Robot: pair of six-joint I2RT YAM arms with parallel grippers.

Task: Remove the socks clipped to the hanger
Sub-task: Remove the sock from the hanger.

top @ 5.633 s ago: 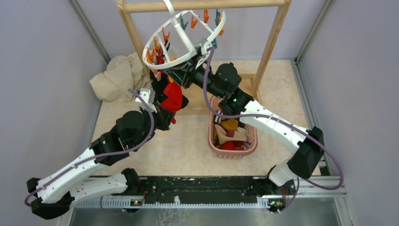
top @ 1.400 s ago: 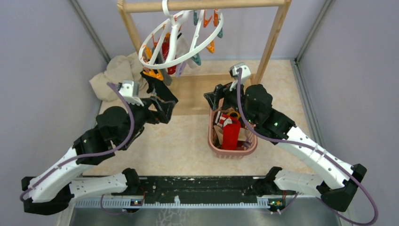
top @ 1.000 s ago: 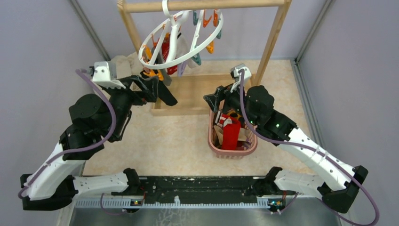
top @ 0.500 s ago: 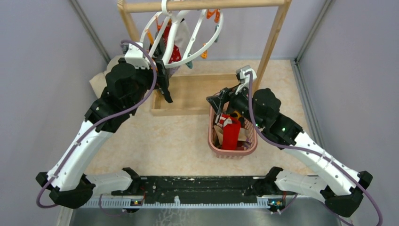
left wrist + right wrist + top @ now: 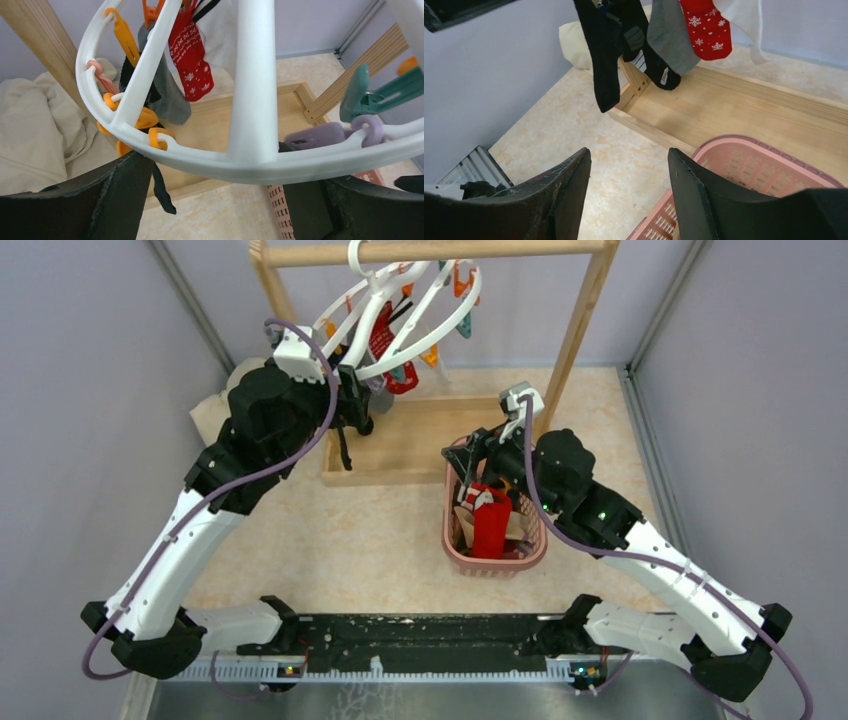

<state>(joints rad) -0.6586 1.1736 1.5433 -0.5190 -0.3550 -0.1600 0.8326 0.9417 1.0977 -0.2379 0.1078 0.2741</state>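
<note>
The white ring hanger hangs tilted from the wooden rack's top bar. Clipped to it are a red snowflake sock, a grey sock, a black sock and a white sock. They also show in the right wrist view: red sock, grey sock, black sock. My left gripper is raised to the ring's lower rim, jaws open, with the rim crossing between the fingers. My right gripper hovers open and empty over the pink basket's far left corner.
The pink lattice basket holds several socks, a red one on top. The wooden rack stands on a flat wooden base. A beige cloth lies at the back left. Teal and purple clips hang empty.
My left arm swung up and back to the hanger's rim, and the ring has tipped toward the right. The right gripper came down over the basket and opened wider.
</note>
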